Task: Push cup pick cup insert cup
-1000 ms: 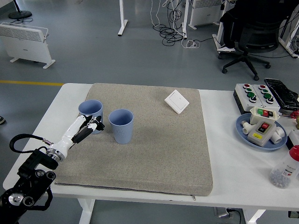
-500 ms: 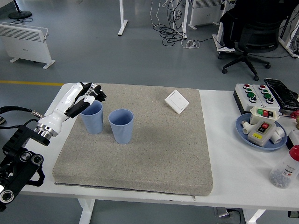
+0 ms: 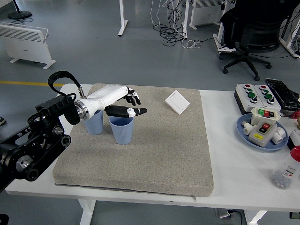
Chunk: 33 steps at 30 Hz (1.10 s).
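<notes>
Grey floor (image 3: 84,42) with a white heater (image 3: 26,40) at far left. White table (image 3: 239,180) carries a grey mat (image 3: 154,150). Two blue cups (image 3: 122,129) stand at the mat's left; the left hand (image 3: 117,101) hovers above them, fingers spread, empty.

matt cups (image 3: 121,130), rough cloth mat (image 3: 159,150)

We see a white table (image 3: 225,168) carrying a grey mat (image 3: 154,150) over most of its top. To the right of our left hand's fingers (image 3: 132,99), past the mat's edge, sit a button box (image 3: 255,96), a blue plate (image 3: 251,136) of switch parts and a clear bottle (image 3: 286,169) with a red cap, near the front
</notes>
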Available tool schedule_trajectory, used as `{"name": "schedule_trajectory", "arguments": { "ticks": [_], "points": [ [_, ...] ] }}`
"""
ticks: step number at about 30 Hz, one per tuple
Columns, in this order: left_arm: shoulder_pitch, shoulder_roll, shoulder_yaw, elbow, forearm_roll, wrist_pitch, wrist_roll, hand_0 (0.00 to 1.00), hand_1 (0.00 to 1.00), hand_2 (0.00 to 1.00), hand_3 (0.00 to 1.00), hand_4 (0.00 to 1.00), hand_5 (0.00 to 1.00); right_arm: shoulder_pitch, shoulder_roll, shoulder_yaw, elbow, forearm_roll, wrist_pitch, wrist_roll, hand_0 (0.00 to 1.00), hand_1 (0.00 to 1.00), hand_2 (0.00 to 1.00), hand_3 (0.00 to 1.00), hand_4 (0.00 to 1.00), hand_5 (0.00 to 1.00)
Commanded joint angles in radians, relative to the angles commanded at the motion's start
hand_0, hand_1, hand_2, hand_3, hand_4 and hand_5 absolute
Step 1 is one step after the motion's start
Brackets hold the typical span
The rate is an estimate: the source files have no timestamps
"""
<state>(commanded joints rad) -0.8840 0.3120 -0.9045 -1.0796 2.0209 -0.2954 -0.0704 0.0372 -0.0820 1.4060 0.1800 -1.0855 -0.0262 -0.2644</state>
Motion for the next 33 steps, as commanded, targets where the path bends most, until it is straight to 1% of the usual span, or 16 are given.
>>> {"name": "schedule_trajectory", "arguments": {
  "ticks": [1,2,7,8,9,12,13,14,16,19,20,25,26,31,32,33],
  "points": [
    [-0.011,-0.005,0.014,0.011,0.037,-0.004,0.001,0.942,0.921,0.998,0.931,0.976,0.752,0.0,-0.001,-0.001,0.0,0.001,0.0,0.0,0.694,0.598,0.619,0.545,0.104,0.444],
    [-0.022,-0.009,0.026,0.022,0.058,-0.007,0.001,0.977,0.955,0.998,0.998,0.998,0.662,0.001,-0.001,-0.001,0.0,0.002,0.0,0.0,0.692,0.598,0.618,0.545,0.105,0.444],
    [-0.066,-0.028,0.072,0.078,0.11,-0.05,0.022,0.977,0.955,0.998,0.998,0.998,0.662,0.003,-0.002,-0.005,0.0,0.011,0.001,0.002,0.692,0.598,0.618,0.545,0.105,0.444],
    [-0.075,-0.031,0.08,0.092,0.125,-0.063,0.029,0.984,0.965,0.998,0.998,0.998,0.629,0.004,-0.003,-0.006,0.0,0.012,0.001,0.002,0.692,0.598,0.618,0.545,0.105,0.443],
    [-0.08,-0.033,0.083,0.099,0.134,-0.071,0.032,0.984,0.965,0.998,0.998,0.998,0.629,0.004,-0.003,-0.006,0.0,0.012,0.001,0.002,0.692,0.598,0.618,0.545,0.105,0.443],
    [-0.1,-0.038,0.102,0.133,0.143,-0.108,0.05,0.984,0.965,0.998,0.998,0.998,0.629,0.005,-0.005,-0.009,0.0,0.015,0.001,0.002,0.692,0.598,0.618,0.545,0.105,0.443],
    [-0.102,-0.039,0.104,0.138,0.143,-0.112,0.051,0.984,0.965,0.998,0.998,0.998,0.629,0.005,-0.005,-0.009,0.0,0.015,0.001,0.002,0.692,0.598,0.618,0.545,0.105,0.443],
    [-0.109,-0.041,0.11,0.151,0.139,-0.125,0.057,0.93,0.948,0.998,0.998,0.998,0.557,0.006,-0.005,-0.011,0.0,0.015,0.001,0.002,0.692,0.598,0.617,0.545,0.106,0.442],
    [-0.122,-0.045,0.117,0.175,0.138,-0.145,0.064,0.93,0.948,0.998,0.998,0.998,0.557,0.007,-0.007,-0.013,0.0,0.015,0.002,0.001,0.692,0.598,0.617,0.545,0.106,0.442],
    [-0.133,-0.051,0.121,0.196,0.14,-0.152,0.062,0.93,0.948,0.998,0.998,0.998,0.557,0.008,-0.008,-0.015,0.0,0.014,0.002,0.001,0.692,0.598,0.617,0.545,0.106,0.442],
    [-0.136,-0.053,0.123,0.202,0.141,-0.153,0.06,0.793,0.882,0.998,0.998,0.928,0.387,0.008,-0.008,-0.016,0.0,0.013,0.002,0.001,0.693,0.598,0.618,0.546,0.107,0.441],
    [-0.151,-0.071,0.132,0.247,0.155,-0.137,0.038,0.793,0.882,0.998,0.998,0.928,0.387,0.009,-0.01,-0.017,0.0,0.011,0.001,0.001,0.693,0.598,0.618,0.546,0.107,0.441],
    [-0.152,-0.076,0.129,0.256,0.154,-0.132,0.032,0.716,0.829,0.979,0.998,0.9,0.345,0.009,-0.01,-0.018,0.0,0.01,0.001,0.001,0.693,0.598,0.616,0.546,0.107,0.44],
    [-0.156,-0.091,0.129,0.294,0.164,-0.129,0.022,0.716,0.829,0.979,0.998,0.9,0.345,0.012,-0.012,-0.021,0.0,0.012,0.001,0.0,0.693,0.598,0.616,0.546,0.107,0.44],
    [-0.157,-0.093,0.131,0.302,0.167,-0.128,0.021,0.642,0.79,0.96,0.998,0.865,0.293,0.012,-0.012,-0.022,0.0,0.013,0.001,0.0,0.693,0.598,0.615,0.545,0.108,0.439],
    [-0.157,-0.094,0.132,0.305,0.168,-0.127,0.02,0.642,0.79,0.96,0.998,0.865,0.293,0.012,-0.012,-0.022,0.0,0.013,0.001,0.0,0.693,0.598,0.615,0.545,0.108,0.439]
  ]
}}
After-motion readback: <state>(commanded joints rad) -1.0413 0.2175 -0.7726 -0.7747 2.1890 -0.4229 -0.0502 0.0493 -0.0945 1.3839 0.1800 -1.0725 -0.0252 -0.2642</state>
